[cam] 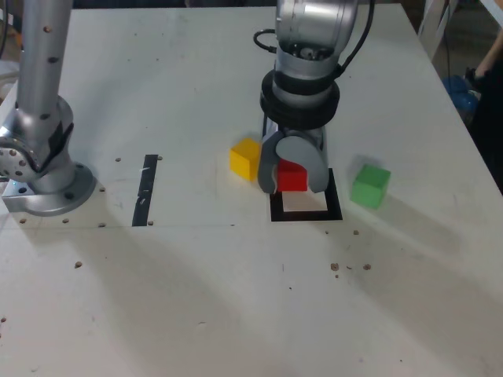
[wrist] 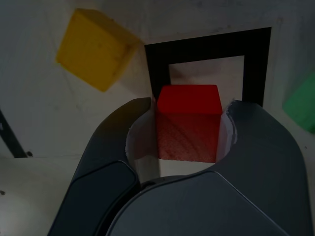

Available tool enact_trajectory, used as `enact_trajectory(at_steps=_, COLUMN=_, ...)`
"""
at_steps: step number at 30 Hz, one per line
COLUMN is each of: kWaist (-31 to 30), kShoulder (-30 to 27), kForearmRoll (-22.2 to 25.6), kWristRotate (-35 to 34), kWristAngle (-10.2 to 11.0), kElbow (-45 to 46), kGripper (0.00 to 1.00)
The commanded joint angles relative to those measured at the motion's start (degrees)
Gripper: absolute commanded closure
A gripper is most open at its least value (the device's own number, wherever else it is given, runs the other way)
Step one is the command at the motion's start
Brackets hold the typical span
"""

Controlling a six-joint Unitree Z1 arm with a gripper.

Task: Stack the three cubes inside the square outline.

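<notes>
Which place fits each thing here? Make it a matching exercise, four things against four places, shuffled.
Things:
1. Red cube
2. Yellow cube
3. Green cube
4. Straight black tape strip

Places in the exterior view:
A. Just outside the black tape square, on its right
B. Between the gripper's fingers
C. Farthest left of the four
D. Just outside the black tape square, on its left

Pairs: 1-B, 2-D, 3-A, 4-C

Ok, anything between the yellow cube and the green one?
Yes: in the exterior view, the gripper, the red cube and the black square outline lie between them.
</notes>
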Motion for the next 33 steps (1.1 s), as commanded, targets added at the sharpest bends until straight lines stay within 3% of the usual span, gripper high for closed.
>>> enact_trajectory(at_steps=1, kWaist=0.2, kShoulder=0.7, kForearmRoll=-0.8, kWristRotate=0.1, kWristAngle=-0.1, kElbow=0.1, kGripper=0.79)
enact_trajectory(at_steps=19, kWaist=2.0, kShoulder=3.4, kForearmRoll=-3.8, kWristRotate=1.8, kWristAngle=-0.6, kElbow=0.1, kGripper=0.76)
enact_trajectory(at_steps=22, kWaist=2.0, kShoulder=3.5, kForearmRoll=-3.9, kWristRotate=2.2, kWristAngle=-1.0, kElbow=0.0, kGripper=0.63)
enact_trajectory(at_steps=28, kWaist=2.0, kShoulder=3.4, kForearmRoll=-5.0, kWristRotate=4.2, kWristAngle=-3.1, kElbow=-0.3, kGripper=0.20)
enact_trajectory(at_steps=33, kWaist=2.0, kShoulder=2.8, kForearmRoll=-5.7, kWristRotate=4.4, kWristAngle=-4.3, kElbow=0.6, kGripper=0.06)
